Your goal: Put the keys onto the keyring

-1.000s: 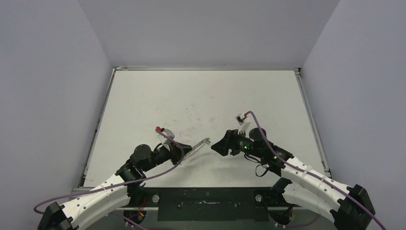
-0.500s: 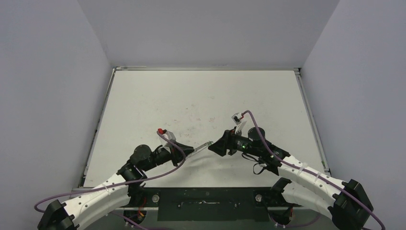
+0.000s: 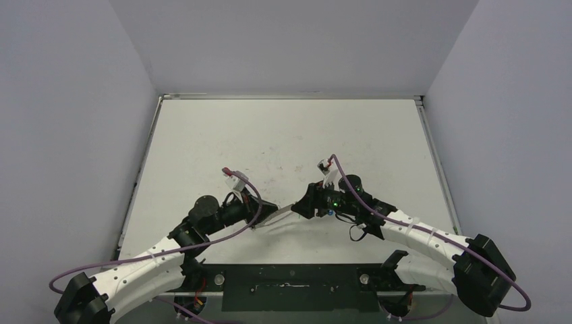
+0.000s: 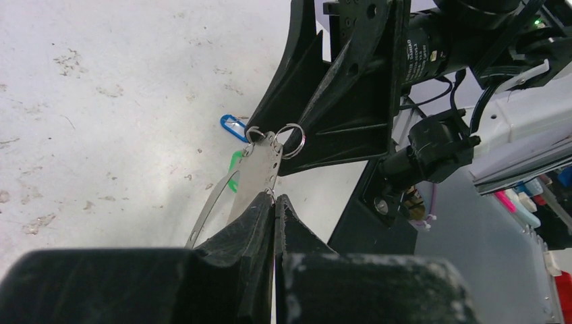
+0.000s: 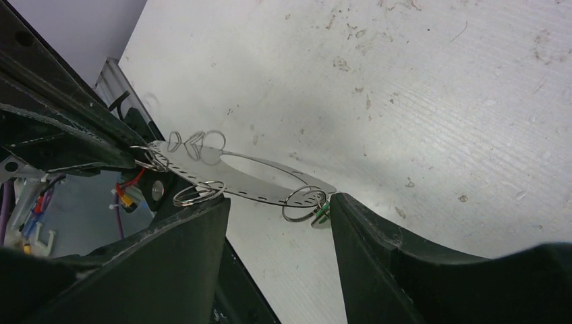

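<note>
Over the near middle of the white table, my 2 arms meet tip to tip. My left gripper is clenched on 1 end of the keyring, holding it off the surface. My right gripper is part open, with the ring's far end between its jaws (contact unclear). The green key sits at that far end. The blue key shows just beyond, and I cannot tell whether it is attached.

Left arm at 7 o'clock and right arm at 5 are showing white links with black joints. Purple cables are trailing along both; right gripper is showing matte black fingers.
</note>
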